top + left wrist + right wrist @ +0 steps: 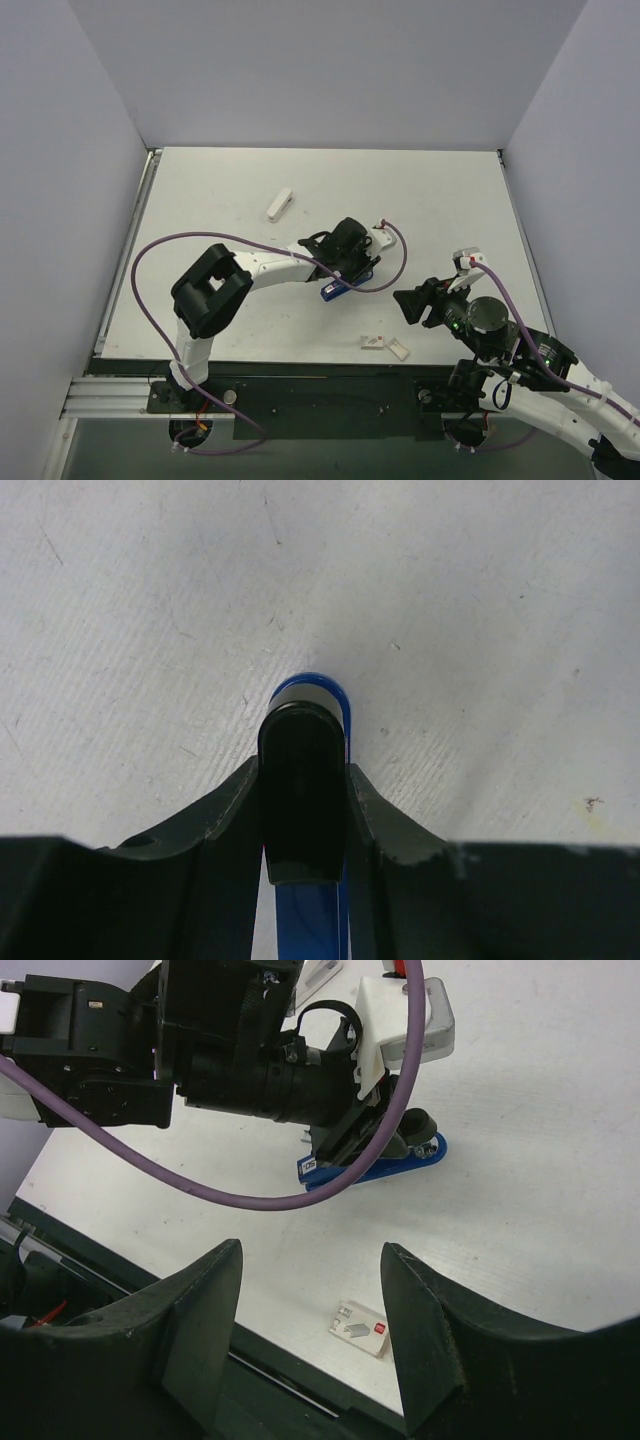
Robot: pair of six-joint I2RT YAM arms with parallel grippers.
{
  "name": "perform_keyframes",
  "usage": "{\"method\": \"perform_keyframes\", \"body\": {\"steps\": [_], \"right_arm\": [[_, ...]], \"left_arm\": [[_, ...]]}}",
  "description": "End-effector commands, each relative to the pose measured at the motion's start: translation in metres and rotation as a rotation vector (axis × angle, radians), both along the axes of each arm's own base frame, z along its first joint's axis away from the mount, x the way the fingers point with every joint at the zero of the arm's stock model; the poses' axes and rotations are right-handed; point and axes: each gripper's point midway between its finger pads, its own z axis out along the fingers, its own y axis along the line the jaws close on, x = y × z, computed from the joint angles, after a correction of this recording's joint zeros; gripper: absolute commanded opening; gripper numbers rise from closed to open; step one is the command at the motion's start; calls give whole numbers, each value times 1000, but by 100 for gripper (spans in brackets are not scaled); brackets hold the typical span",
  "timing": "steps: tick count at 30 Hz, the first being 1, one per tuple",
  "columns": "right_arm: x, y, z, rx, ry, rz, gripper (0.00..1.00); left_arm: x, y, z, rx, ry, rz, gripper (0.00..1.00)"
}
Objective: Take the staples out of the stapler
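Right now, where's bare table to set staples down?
Free: far-right table, beyond the stapler; far-left, behind the white stick; left strip beside the left arm. Crowded: around the stapler and near the box, front edge.

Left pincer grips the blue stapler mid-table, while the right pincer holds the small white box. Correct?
Not quite. The right pincer is open and empty; the right wrist view shows the small box lying on the table. The left pincer does grip the blue stapler.
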Motion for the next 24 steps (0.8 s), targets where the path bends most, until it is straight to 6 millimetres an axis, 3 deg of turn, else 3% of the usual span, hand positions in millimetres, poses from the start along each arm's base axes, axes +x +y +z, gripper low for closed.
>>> {"method": "perform_keyframes", "body": {"steps": [1, 8, 17, 18, 19, 22, 24], "right_arm": [[1, 1, 1, 0, 1, -1, 53], [-1, -6, 8, 7, -21, -9, 50], [-5, -31, 28, 39, -85, -54, 46], [-4, -32, 29, 36, -87, -61, 45], [-4, -32, 32, 34, -91, -59, 45], [-2, -29, 39, 30, -86, -61, 40], [-1, -23, 43, 23, -83, -44, 37]], "left_arm": [[5, -15, 36, -65, -65, -20, 0], [-18, -15, 73, -169, -72, -82, 0], [-52, -3, 155, -409, -107, -125, 0], [-57, -1, 154, -427, -92, -133, 0], [-61, 1, 168, -460, -109, -144, 0], [-78, 6, 182, -546, -74, -159, 0], [-91, 12, 202, -611, -78, -184, 0]]}}
